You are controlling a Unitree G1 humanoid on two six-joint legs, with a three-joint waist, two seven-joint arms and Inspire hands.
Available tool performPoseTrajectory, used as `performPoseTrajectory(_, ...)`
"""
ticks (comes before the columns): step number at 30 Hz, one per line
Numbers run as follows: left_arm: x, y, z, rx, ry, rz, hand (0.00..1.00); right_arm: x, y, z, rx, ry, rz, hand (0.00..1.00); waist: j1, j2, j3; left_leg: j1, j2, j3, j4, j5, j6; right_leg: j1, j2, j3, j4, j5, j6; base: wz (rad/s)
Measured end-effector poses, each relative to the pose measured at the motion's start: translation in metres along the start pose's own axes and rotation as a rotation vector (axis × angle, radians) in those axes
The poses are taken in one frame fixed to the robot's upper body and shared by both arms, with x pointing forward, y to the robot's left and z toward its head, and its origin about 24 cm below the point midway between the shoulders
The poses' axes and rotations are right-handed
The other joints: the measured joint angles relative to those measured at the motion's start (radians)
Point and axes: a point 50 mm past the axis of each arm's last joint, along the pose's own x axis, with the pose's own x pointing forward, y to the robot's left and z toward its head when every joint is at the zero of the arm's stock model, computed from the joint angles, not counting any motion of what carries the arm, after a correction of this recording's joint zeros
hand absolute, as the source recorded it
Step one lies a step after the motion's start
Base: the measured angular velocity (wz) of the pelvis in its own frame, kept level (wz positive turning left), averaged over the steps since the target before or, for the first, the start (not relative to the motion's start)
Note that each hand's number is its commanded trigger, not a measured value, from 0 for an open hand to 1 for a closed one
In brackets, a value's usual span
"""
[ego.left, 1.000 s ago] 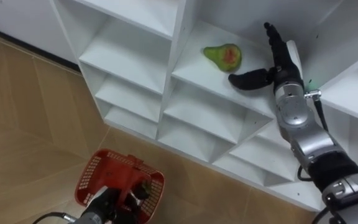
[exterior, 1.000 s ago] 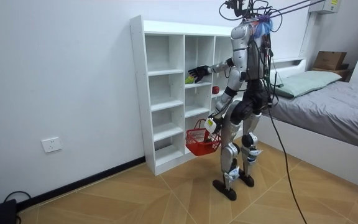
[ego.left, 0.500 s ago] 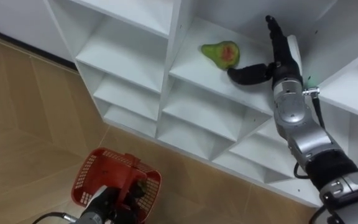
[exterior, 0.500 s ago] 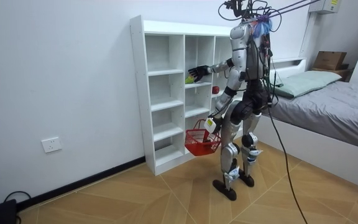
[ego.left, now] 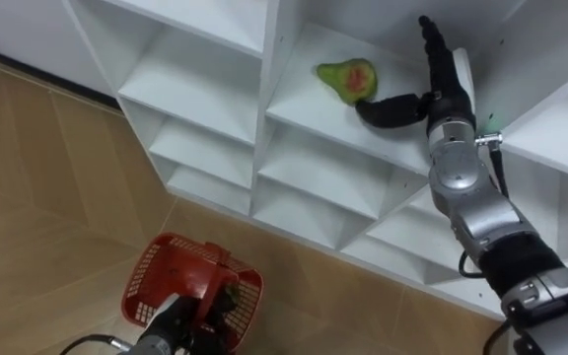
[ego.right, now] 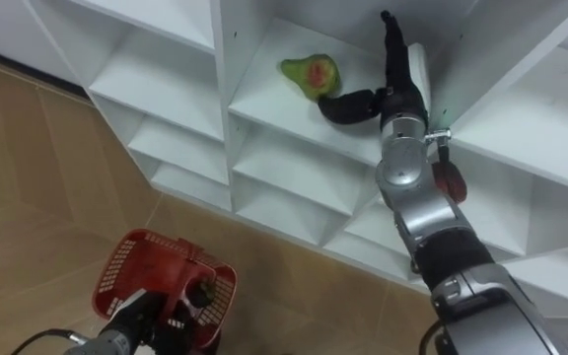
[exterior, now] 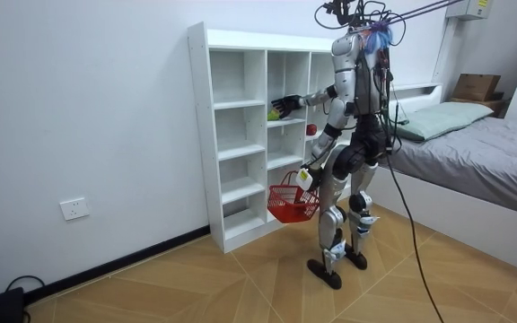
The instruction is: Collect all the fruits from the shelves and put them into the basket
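Observation:
A green pear [ego.left: 348, 79] with a red blush lies on a middle shelf of the white closet [ego.left: 205, 94]. My right hand [ego.left: 444, 94] is inside that compartment, open, fingers straight along the right wall and thumb spread toward the pear, just short of it. A red fruit [ego.right: 449, 180] lies in the compartment to the right, partly behind my forearm. Low at my left side, my left hand [ego.left: 180, 320] is shut on the handle of a red mesh basket [ego.left: 151, 271]. In the room view I stand upright before the closet [exterior: 240, 135].
The closet has several open compartments, those at left and below bare. Wooden floor [ego.left: 37, 197] lies under the basket. A bed [exterior: 483, 152] stands behind me on the room view's right, with a white wall at its left.
My right hand's thumb has edged slightly closer to the pear. The eye views shifted a little; the basket still hangs from my left hand.

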Motion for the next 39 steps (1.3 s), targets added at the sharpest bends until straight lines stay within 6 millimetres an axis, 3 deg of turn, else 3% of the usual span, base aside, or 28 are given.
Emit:
performPoseTrajectory(16,0.000,0.001,0.003,-0.087,-0.021,-0.016,1.00,-0.005,0.021,0.008,-0.099,-0.077,0.166,0.00,0.007,0.000,-0.0002,-0.006,-0.002,0.008,0.001,0.002,0.002,-0.020,-0.010,0.001,0.025,0.000,-0.001,0.00)
performPoseTrajectory(39,0.000,0.001,0.002,-0.103,-0.021,-0.013,1.00,-0.007,0.023,0.006,-0.124,-0.076,0.240,0.00,0.003,-0.003,-0.0023,-0.008,-0.005,0.008,0.004,0.006,0.006,-0.017,-0.016,-0.006,0.023,-0.001,0.000,0.00)
